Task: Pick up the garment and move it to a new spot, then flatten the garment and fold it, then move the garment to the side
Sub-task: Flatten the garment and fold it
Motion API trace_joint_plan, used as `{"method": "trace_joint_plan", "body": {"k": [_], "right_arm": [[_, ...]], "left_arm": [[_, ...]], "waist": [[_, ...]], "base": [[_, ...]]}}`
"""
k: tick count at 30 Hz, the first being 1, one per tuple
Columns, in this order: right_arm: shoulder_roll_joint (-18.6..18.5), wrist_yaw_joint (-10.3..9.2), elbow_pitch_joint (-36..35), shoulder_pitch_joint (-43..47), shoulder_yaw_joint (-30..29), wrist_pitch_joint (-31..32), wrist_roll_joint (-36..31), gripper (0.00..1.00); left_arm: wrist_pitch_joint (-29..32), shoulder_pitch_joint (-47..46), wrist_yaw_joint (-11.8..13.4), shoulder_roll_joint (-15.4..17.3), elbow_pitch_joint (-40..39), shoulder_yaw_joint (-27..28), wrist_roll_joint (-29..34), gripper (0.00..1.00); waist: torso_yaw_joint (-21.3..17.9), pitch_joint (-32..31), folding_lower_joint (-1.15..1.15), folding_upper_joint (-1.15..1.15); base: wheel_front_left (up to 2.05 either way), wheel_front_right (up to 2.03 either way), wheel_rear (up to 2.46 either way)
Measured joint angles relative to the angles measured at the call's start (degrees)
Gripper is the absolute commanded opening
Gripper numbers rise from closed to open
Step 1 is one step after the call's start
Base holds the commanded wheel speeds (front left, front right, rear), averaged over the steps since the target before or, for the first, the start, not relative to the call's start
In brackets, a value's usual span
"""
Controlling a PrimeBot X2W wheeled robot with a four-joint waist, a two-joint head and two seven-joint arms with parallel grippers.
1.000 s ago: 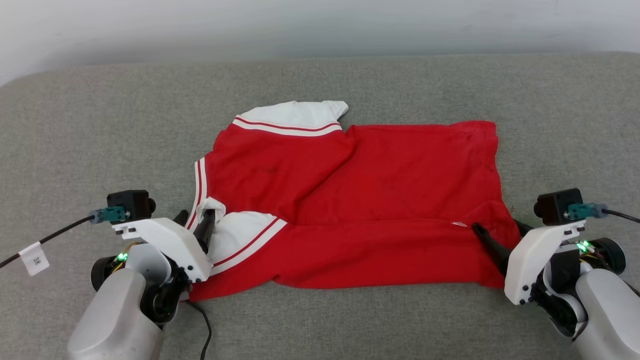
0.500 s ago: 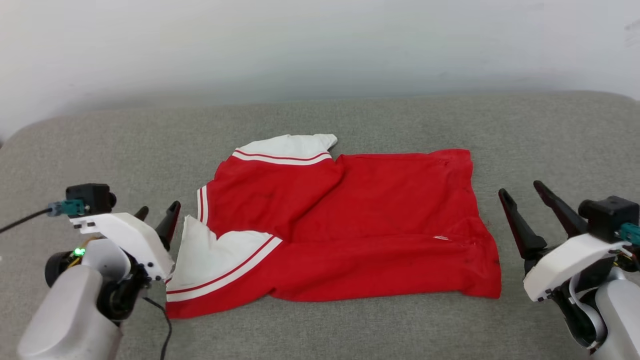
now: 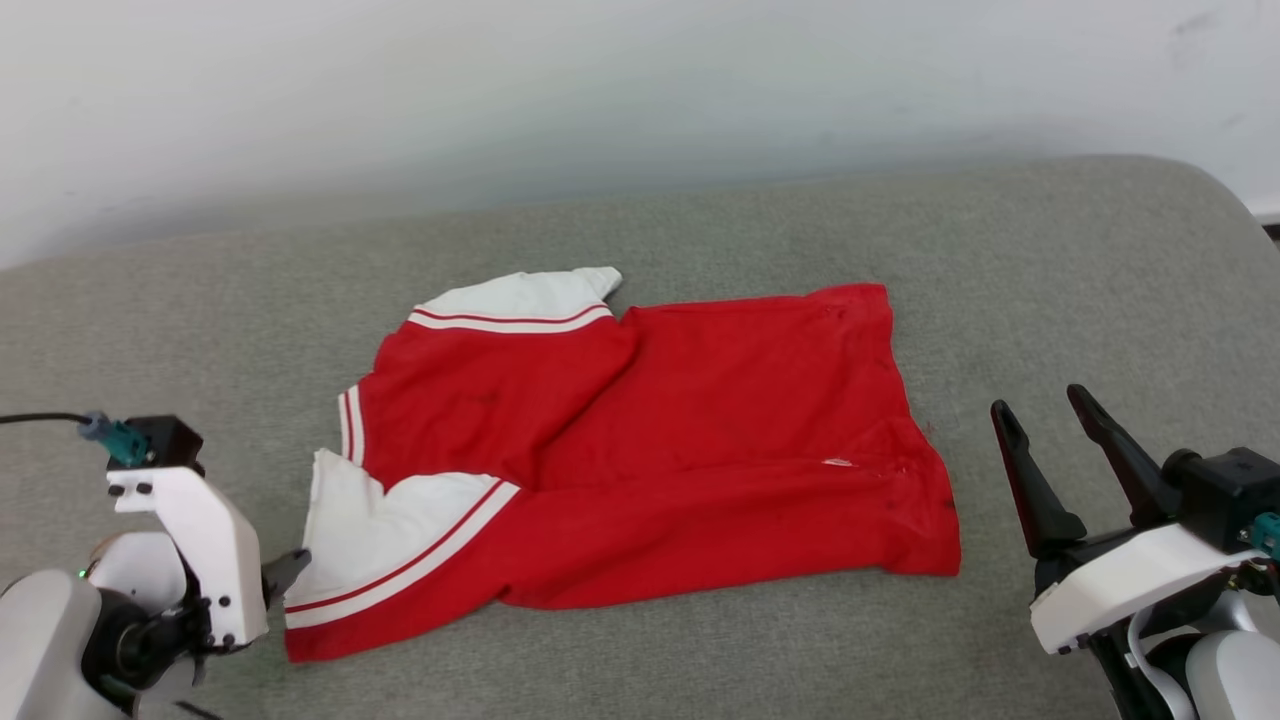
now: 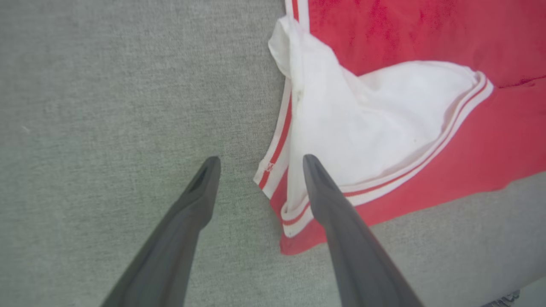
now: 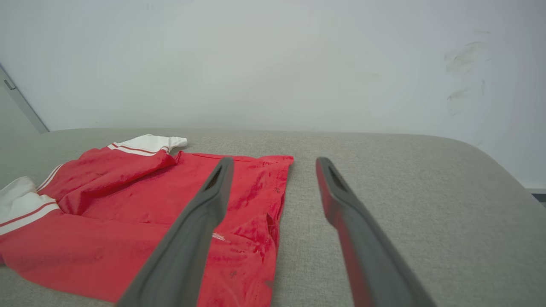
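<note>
One garment (image 3: 700,450), one left pincer (image 4: 260,158), one right pincer (image 3: 1040,402), one grey padded surface (image 3: 640,660)

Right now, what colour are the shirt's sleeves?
The sleeves are white with red stripes, clearest in the left wrist view.

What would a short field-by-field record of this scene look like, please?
surface: grey cushion
garment: red jersey shirt, spread out, creased
near sleeve: white, red-striped trim, at the garment's left corner
left gripper: fingers open, beside the near sleeve, holding nothing
right gripper: fingers open, right of the garment, clear of it
</note>
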Motion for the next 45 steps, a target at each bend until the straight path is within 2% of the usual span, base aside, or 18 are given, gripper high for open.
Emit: {"method": "trace_joint_plan", "body": {"k": [3,11,12,13,14,15,19,23,26,30,35,39,45], "right_arm": [[1.3,0.0,-2.0,0.4,-0.5,1.0,-0.4,1.0],[2.5,0.0,-3.8,0.4,-1.1,2.2,-0.6,1.0],[2.6,0.0,-3.8,0.3,-1.2,2.4,-0.5,1.0],[2.6,0.0,-3.8,0.3,-1.3,2.8,-0.3,1.0],[2.6,0.0,-3.9,0.3,-1.4,3.2,-0.1,1.0],[2.6,0.0,-3.9,0.3,-1.6,3.4,0.3,1.0],[1.4,0.0,-3.8,0.2,-2.4,6.9,2.5,1.0],[-1.2,0.0,-2.8,0.2,-3.1,13.4,6.8,1.0],[-3.6,0.0,-1.0,-0.2,-3.7,21.2,10.7,1.0],[-6.6,-0.01,2.2,-1.4,-4.5,35.1,15.0,1.0],[-7.0,-0.01,4.1,-2.8,-5.5,47.7,17.9,1.0],[-5.5,-0.01,5.7,-4.8,-5.2,51.8,17.9,1.0],[-3.2,-0.01,11.1,-7.9,-3.8,53.0,18.5,1.0]], "left_arm": [[2.4,2.1,1.9,0.8,-1.2,0.4,-1.1,1.0],[5.6,5.0,4.0,0.4,-1.8,1.9,-5.0,1.0],[5.8,5.1,4.2,0.3,-1.8,2.3,-5.8,0.8],[5.9,5.2,4.4,0.1,-1.7,2.5,-6.4,0.38],[5.8,5.2,4.4,-0.1,-1.7,2.7,-6.6,0.03],[5.5,5.3,4.4,-0.4,-1.7,2.9,-6.9,0.0],[2.7,5.7,3.5,-2.0,-2.1,2.8,-6.7,0.0],[0.4,5.6,2.6,-2.7,-2.8,2.3,-5.6,0.0],[-1.3,5.2,2.5,-3.1,-4.0,2.0,-4.5,0.0],[-2.8,4.1,2.6,-3.2,-6.9,1.8,-3.2,0.0],[-3.6,2.8,2.8,-3.9,-10.2,0.8,-1.8,0.0],[-4.1,1.5,2.8,-4.8,-11.7,-0.2,-1.0,0.0],[-4.3,0.0,2.8,-5.5,-12.5,-0.9,-0.3,0.0]], "waist": [[-1.0,1.1,0.0,0.0],[-3.1,3.7,0.0,0.0],[-3.2,4.0,0.0,0.0],[-3.4,4.2,0.0,0.0],[-3.4,4.4,0.0,0.0],[-3.4,4.6,0.0,0.0],[-2.6,4.1,0.0,0.0],[-1.1,3.2,0.0,0.0],[0.2,2.5,0.01,0.0],[2.1,1.8,0.01,0.0],[4.6,2.2,0.01,0.0],[6.1,3.6,0.01,0.0],[7.6,5.8,0.01,0.0]], "base": [[0.0,0.0,0.0],[0.0,0.0,0.0],[0.0,0.0,0.0],[0.0,0.0,0.0],[0.0,0.0,0.0],[0.0,0.0,0.0],[0.0,0.0,0.0],[0.0,0.0,0.0],[0.0,0.0,0.0],[0.0,0.0,0.0],[0.0,0.0,0.0],[0.0,0.0,0.0],[0.0,0.0,0.0]]}}
